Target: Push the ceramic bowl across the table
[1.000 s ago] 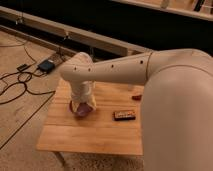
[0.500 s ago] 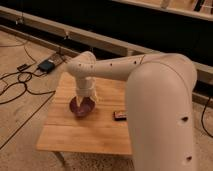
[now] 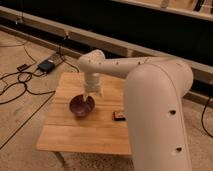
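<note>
Currently my gripper (image 3: 91, 98) points straight down over the far right rim of the ceramic bowl (image 3: 79, 107), touching it or just above it. From this angle I cannot tell which, but the gripper is partly open.

The bowl is glossy, dark purple-maroon and upright, and it sits on the table (image 3: 85, 136), left of the middle of the light plank top and away from every edge. To its right, apart from it, a small dark flat object (image 3: 119, 116) lies on the wood just beside my arm.

My white arm (image 3: 150, 95) rises from the lower right, bends over the table's right side and hides that part of the top.

On the floor to the left of the table, black cables (image 3: 20, 82) trail toward a dark box (image 3: 46, 65).
</note>
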